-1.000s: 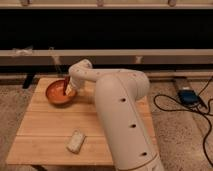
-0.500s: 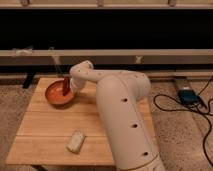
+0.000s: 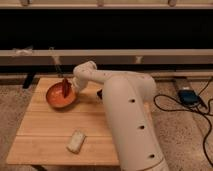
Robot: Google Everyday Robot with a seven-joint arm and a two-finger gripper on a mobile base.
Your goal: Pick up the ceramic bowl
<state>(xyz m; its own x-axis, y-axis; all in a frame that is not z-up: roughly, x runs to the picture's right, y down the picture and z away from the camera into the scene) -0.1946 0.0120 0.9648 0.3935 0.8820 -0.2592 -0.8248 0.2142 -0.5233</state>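
The ceramic bowl (image 3: 59, 97), round, glossy and orange-brown, sits at the back left of the wooden table (image 3: 50, 127). My gripper (image 3: 66, 88) reaches down from the white arm (image 3: 122, 107) to the bowl's right rim and is shut on it, one finger inside the bowl. The bowl looks slightly tilted and stays close to the table top.
A small white oblong object (image 3: 76, 141) lies near the table's front edge. A dark thing (image 3: 100, 93) peeks out beside the arm. A blue device (image 3: 187, 96) with black cables lies on the floor at the right. A dark wall with rails runs behind.
The bowl has stayed in about the same place. The arm has swung to the right.
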